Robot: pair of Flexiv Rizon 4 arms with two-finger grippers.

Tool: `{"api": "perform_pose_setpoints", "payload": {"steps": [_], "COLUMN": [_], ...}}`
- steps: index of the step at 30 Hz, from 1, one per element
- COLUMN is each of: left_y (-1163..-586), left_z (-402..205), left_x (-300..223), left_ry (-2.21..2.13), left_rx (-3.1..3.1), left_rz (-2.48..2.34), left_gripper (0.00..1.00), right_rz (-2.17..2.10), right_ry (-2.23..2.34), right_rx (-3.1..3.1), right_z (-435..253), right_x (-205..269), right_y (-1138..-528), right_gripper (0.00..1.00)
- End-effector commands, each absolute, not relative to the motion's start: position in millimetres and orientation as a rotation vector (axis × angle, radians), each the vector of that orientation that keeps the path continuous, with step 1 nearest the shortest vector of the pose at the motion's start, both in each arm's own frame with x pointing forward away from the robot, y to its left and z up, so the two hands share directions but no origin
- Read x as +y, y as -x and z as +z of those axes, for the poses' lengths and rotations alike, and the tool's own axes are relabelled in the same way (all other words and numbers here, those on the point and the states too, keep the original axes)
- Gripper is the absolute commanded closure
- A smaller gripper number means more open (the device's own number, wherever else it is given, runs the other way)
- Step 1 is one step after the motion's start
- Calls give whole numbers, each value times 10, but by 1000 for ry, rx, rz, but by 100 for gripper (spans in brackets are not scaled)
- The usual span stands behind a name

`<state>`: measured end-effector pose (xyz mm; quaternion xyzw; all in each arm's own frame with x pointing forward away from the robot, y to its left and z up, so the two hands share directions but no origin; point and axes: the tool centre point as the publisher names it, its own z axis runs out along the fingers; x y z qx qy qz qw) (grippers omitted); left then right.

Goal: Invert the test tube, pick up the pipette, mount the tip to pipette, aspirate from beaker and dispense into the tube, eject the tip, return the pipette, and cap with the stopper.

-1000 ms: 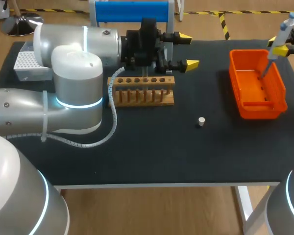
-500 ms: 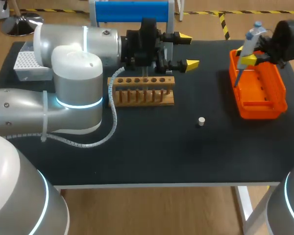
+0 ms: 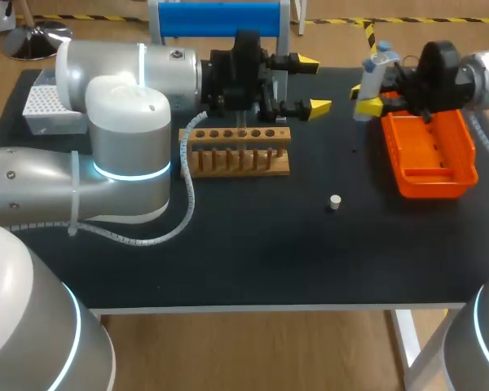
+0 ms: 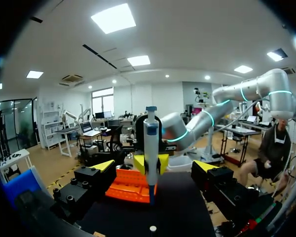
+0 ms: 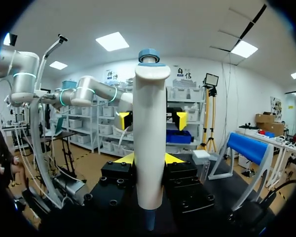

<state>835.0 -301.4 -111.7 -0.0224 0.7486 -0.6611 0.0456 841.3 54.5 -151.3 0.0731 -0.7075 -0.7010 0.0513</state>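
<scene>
Head view, from the left: a white tip box (image 3: 45,106) sits at the far left corner, partly behind the bulk of the left arm. Right of it stands the wooden rack (image 3: 236,151); I cannot make out whether a tube stands in it. Just beyond the rack the left gripper (image 3: 314,82) hangs with its fingers spread and nothing between them. A small stopper (image 3: 335,202) lies alone on the mat, nearer and to the right. Further right, the right gripper (image 3: 367,96) clamps the pipette (image 3: 373,77) upright above the mat, just left of the orange bin (image 3: 430,155) and clear of it. The right wrist view confirms both fingers pressing the pipette (image 5: 150,143) body from two sides.

Judging by this, the pick-up is done and a hand-over to the left gripper is the step in hand. The next move calls for carrying the pipette across to the open left gripper and letting that close on it. No beaker is visible.
</scene>
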Motion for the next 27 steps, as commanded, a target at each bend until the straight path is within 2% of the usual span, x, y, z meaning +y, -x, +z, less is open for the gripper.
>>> {"api": "perform_pose_setpoints", "payload": {"steps": [1, 27], "left_y": [-8348, -8348], "left_z": [-1111, -1111], "left_x": [-3008, -3008], "left_ry": [69, 69], "left_rx": [2288, 2288], "left_rz": [-2018, -2018], "left_gripper": [0, 0], "right_rz": [-2164, -2148], "right_ry": [-177, -205], "right_rx": [-2176, -2155], "right_z": [-1473, -1498], "right_x": [730, 1272], "right_y": [-8368, -8435], "right_gripper": [100, 100]}}
